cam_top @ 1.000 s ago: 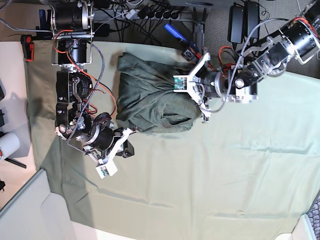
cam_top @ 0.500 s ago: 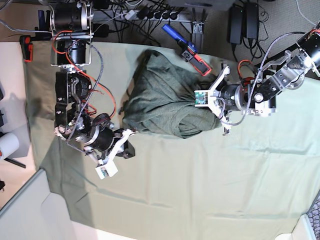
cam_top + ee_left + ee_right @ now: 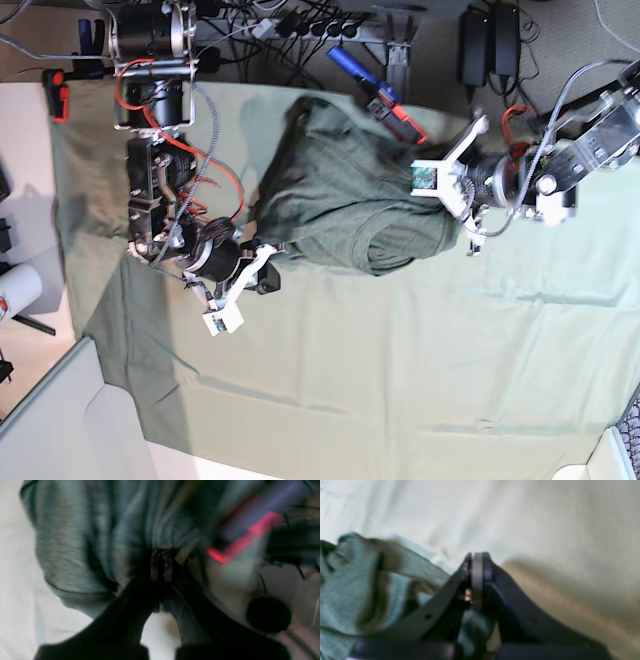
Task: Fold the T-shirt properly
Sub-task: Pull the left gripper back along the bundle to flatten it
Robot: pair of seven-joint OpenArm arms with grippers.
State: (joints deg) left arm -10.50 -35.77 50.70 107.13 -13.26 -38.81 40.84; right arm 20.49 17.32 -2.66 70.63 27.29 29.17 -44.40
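The T-shirt (image 3: 345, 200) lies bunched at the back middle of the pale green table cloth (image 3: 400, 360), stretched between my two grippers. On the right side of the base view, my left gripper (image 3: 452, 212) is shut on its right end. In the blurred left wrist view the shut gripper (image 3: 161, 565) pinches gathered folds of the T-shirt (image 3: 82, 545). My right gripper (image 3: 272, 262) is shut at the garment's lower left corner. In the right wrist view, fabric of the T-shirt (image 3: 350, 585) runs in between the fingers below the shut gripper tips (image 3: 476, 577).
A blue and red clamp (image 3: 375, 95) sits at the cloth's back edge just behind the shirt, and shows blurred as the clamp (image 3: 250, 527) near my left gripper. Cables and a power strip (image 3: 300, 25) lie beyond. A white roll (image 3: 15, 290) stands at the far left.
My left gripper has pulled the shirt's end to the right, drawing the garment out wider. My right gripper has shifted slightly right and toward the back with the corner.
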